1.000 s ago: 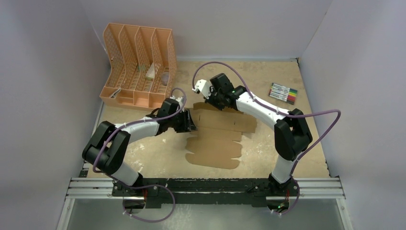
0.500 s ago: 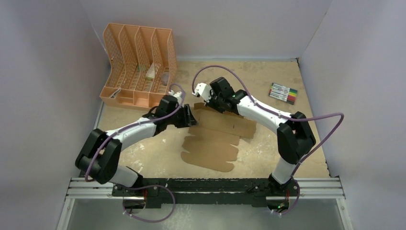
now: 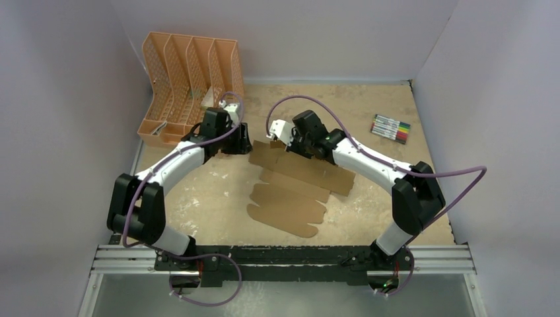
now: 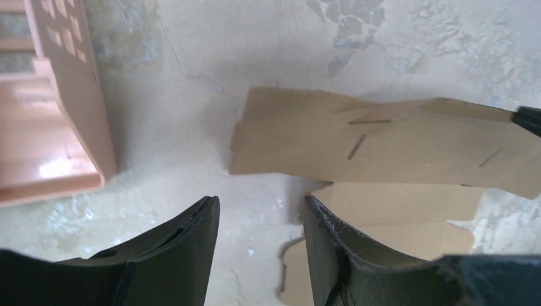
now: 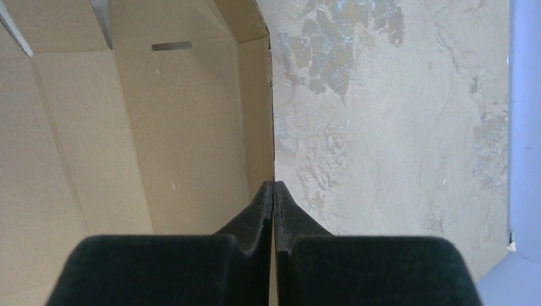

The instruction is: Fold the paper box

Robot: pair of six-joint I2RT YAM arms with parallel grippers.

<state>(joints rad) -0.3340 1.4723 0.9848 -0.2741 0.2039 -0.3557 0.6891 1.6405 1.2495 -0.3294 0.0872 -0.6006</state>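
one side pinched, the other free: set up the crease before you push

the paper box (image 3: 290, 205) lies as an unfolded brown sheet in the middle of the table (image 3: 218, 191), its long far panel held up and its scalloped flaps towards you. your right pincer (image 5: 274, 185) is closed tight on the far edge of the long slotted panel. your left pincer (image 4: 258, 204) stands partly open with nothing in it, just off the sheet's left end and close to the orange organizer (image 3: 188, 86).

the step looks to be raising that long panel along its crease. hold the right pinch firm at its present height so the sheet cannot skid. bring the left pincer in square to the panel's left end, clear of the organizer. take the edge shallowly, then lift both ends together; uneven lifting will likely twist the panel rather than fold it.
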